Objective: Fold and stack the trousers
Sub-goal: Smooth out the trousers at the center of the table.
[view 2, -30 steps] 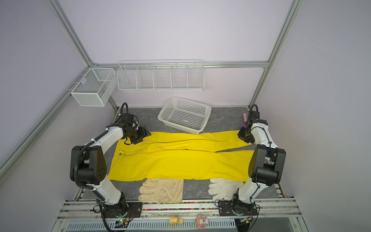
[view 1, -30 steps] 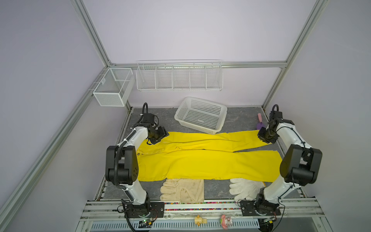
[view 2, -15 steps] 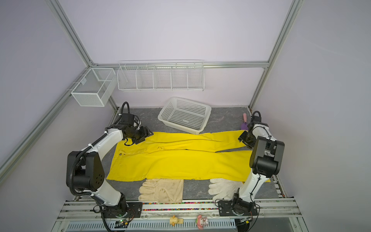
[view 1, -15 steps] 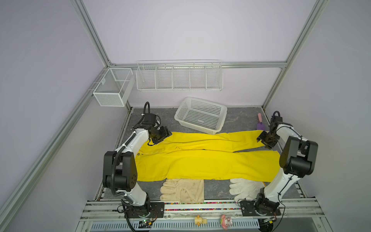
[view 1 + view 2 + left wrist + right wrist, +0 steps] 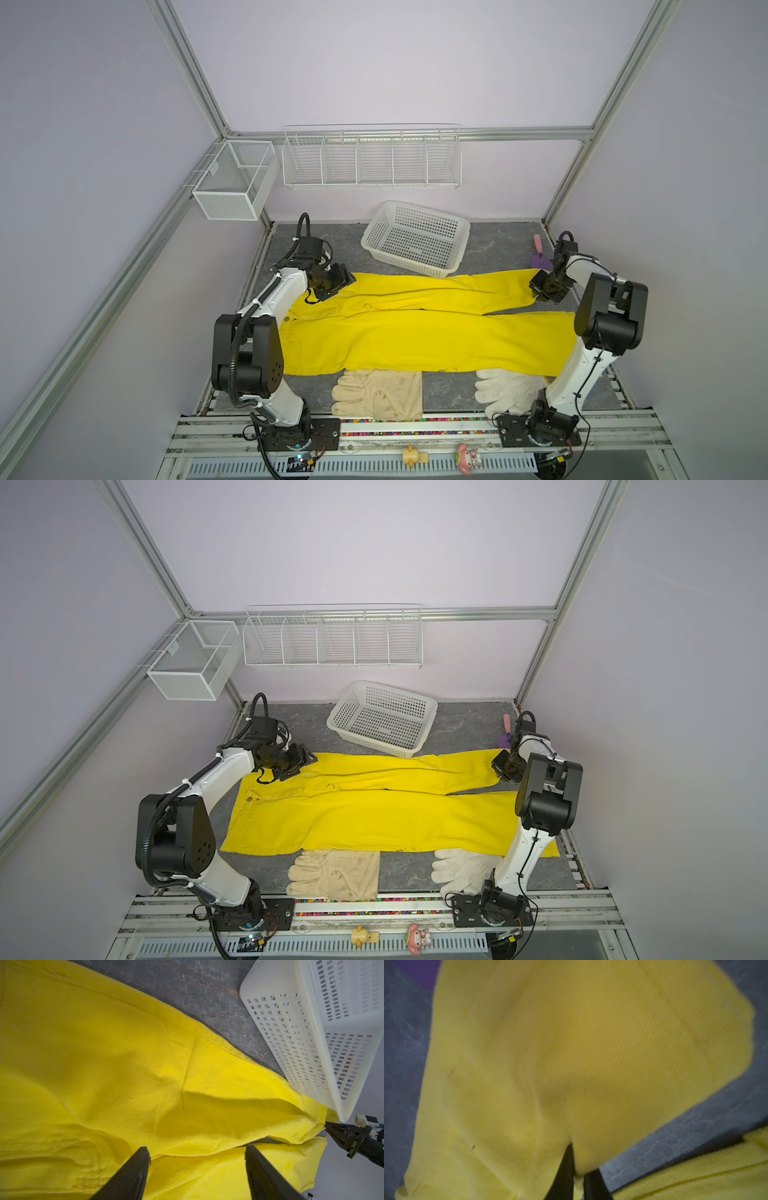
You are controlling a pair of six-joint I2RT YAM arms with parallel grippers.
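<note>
Trousers (image 5: 415, 336), bright yellow, spread flat on grey surface (image 5: 494, 249), left hand (image 5: 197, 1148) spread apart over waist end, right hand (image 5: 580, 1159) clamped on far leg's cuff

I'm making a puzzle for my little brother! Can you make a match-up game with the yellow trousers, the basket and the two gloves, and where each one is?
Things
1. trousers
2. basket
3. cream glove
4. white glove

Places
A. front edge, next to the right arm's base
B. back of the table, behind the trousers
C. spread out flat across the middle
D. front edge, near the middle

Pairs: 1-C, 2-B, 3-D, 4-A
</note>
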